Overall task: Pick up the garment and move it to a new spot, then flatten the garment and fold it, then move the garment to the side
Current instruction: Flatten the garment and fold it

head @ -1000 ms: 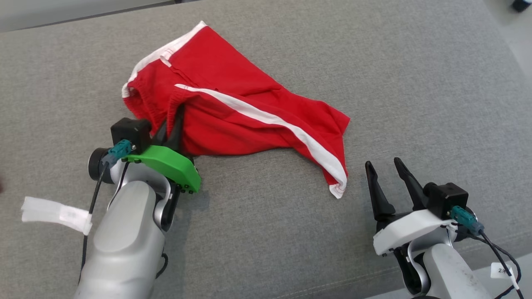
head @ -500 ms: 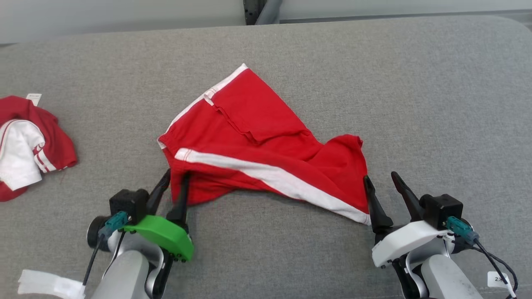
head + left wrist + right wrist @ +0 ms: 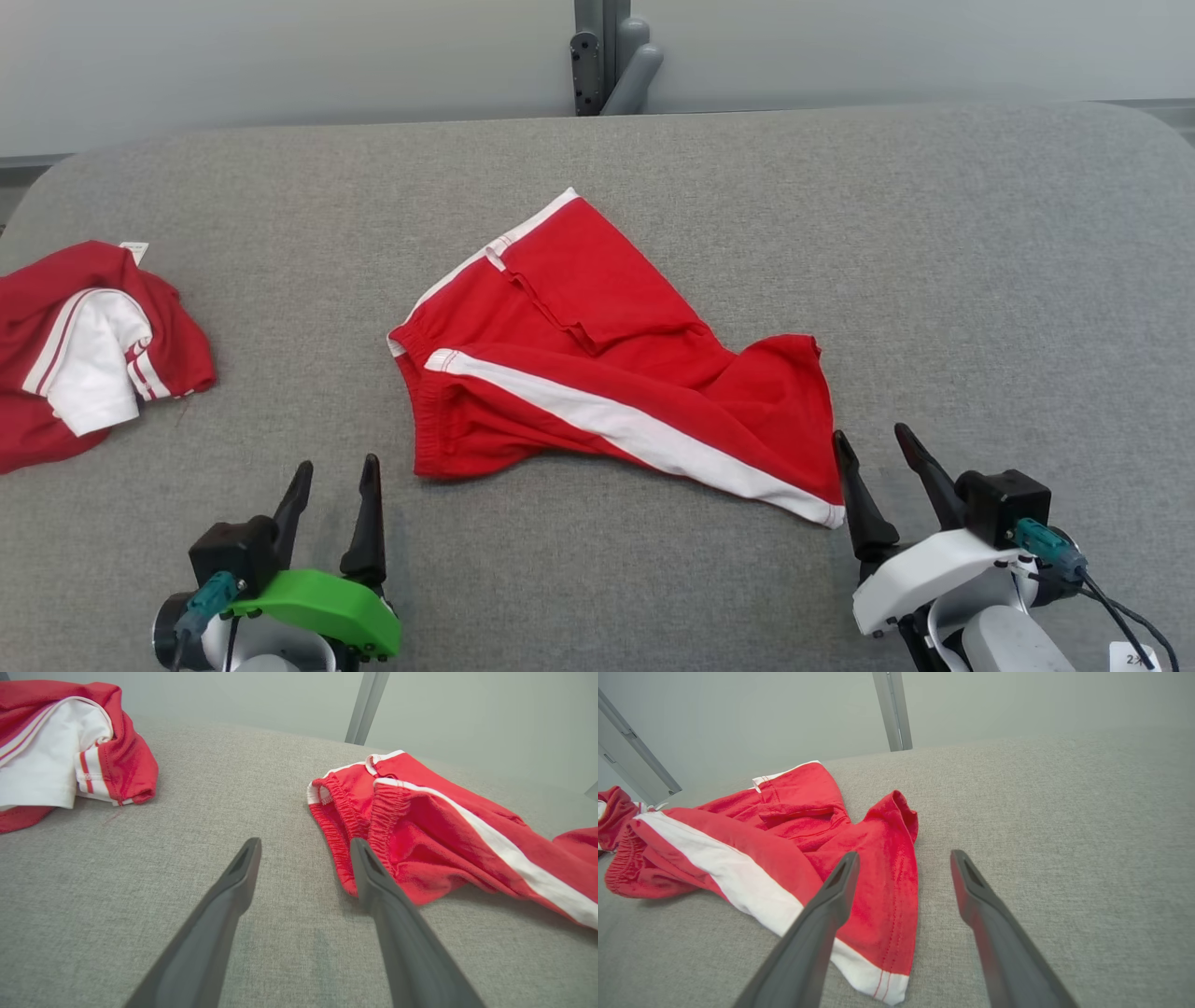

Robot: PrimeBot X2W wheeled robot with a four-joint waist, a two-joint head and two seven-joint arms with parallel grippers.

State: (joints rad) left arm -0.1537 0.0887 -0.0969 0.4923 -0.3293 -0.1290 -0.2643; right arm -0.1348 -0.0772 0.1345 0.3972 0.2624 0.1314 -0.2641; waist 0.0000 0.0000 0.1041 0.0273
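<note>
Now red shorts (image 3: 597, 373) lie rumpled, relocation looks done; left gripper (image 3: 339, 461) spread, empty; right gripper (image 3: 869, 431) spread, beside hem; next: flatten, needs waistband and hem grips.

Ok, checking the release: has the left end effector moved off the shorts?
Yes. The left end effector has backed away from the shorts, toward the robot.

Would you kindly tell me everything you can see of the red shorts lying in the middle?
The shorts are red, of soft knit-looking cloth, with a white side stripe, white edging and a gathered elastic waistband. They lie rumpled and partly folded over, not flat, on the grey padded surface, waistband toward the left gripper, a leg hem beside the right gripper. Both grippers are open; neither holds them.
</note>
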